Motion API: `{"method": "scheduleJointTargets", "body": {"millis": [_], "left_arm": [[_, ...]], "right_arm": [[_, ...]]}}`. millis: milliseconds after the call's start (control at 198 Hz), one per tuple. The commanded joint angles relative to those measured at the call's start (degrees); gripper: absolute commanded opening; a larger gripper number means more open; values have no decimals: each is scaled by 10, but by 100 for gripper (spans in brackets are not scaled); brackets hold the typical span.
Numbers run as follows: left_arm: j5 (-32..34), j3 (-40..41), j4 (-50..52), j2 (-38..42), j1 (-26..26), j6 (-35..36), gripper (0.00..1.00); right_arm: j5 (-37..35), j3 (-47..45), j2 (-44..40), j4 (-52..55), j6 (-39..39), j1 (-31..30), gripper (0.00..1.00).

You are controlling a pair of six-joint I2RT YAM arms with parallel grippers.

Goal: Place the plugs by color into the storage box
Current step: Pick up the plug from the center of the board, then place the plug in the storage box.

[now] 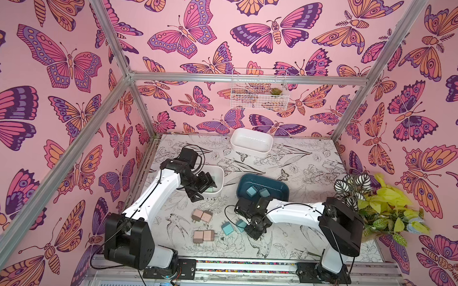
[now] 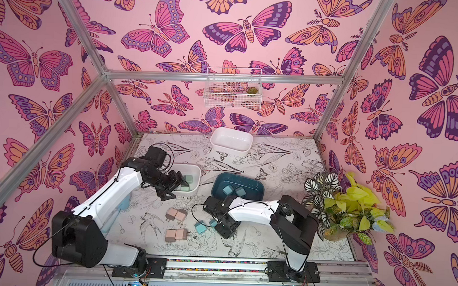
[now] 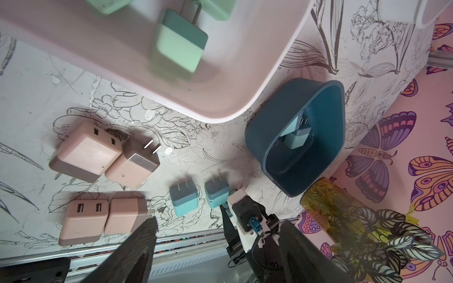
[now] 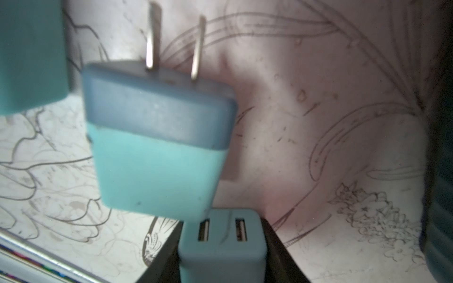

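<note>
Your right gripper [image 1: 253, 228] clamps a teal plug [image 4: 221, 245]; lifting may knock its close neighbour [image 4: 157, 137]; your left gripper [image 1: 206, 189] hangs open.

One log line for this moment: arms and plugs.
left gripper: jaws open, at white bin | right gripper: jaws closed on teal plug | table: four pink plugs, two loose teal plugs | blue bin: holds two teal plugs

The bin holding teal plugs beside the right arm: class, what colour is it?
The bin is plain dark teal-blue, clearest in the left wrist view.
</note>
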State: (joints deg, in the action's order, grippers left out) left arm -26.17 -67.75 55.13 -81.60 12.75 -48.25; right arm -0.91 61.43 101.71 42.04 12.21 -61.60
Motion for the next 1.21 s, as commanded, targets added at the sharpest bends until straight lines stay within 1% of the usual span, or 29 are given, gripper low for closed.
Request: {"method": "scheduleJointTargets", "body": {"millis": [0, 207, 378, 525, 661, 812, 903, 963, 1084, 1200], "left_arm": [[-12, -5, -3, -7, -2, 11, 80], [-13, -5, -2, -8, -2, 14, 80], [-14, -3, -3, -10, -2, 16, 80], [-15, -3, -3, -11, -2, 18, 80], [-15, -1, -3, -9, -2, 20, 80], [-16, 7, -3, -1, -3, 22, 80], [-17, 10, -3, 2, -5, 23, 80], [-19, 10, -3, 2, -6, 25, 80], [-22, 12, -2, 7, -7, 26, 80], [-22, 13, 2, 10, -9, 29, 80]], "right_arm": [[10, -5, -13, 26, 11, -3, 43], [1, 15, -54, 74, 15, -3, 44], [-20, 68, -94, 140, 14, -3, 45], [-45, 115, -99, 190, 6, 8, 46], [-43, 138, -97, 200, -15, 59, 46], [-34, 160, -72, 191, -48, 152, 47], [-17, 174, -43, 180, -62, 212, 47], [-13, 183, -21, 173, -70, 241, 47], [-9, 199, 26, 163, -85, 270, 46], [-2, 203, 56, 157, -96, 274, 46]]}}
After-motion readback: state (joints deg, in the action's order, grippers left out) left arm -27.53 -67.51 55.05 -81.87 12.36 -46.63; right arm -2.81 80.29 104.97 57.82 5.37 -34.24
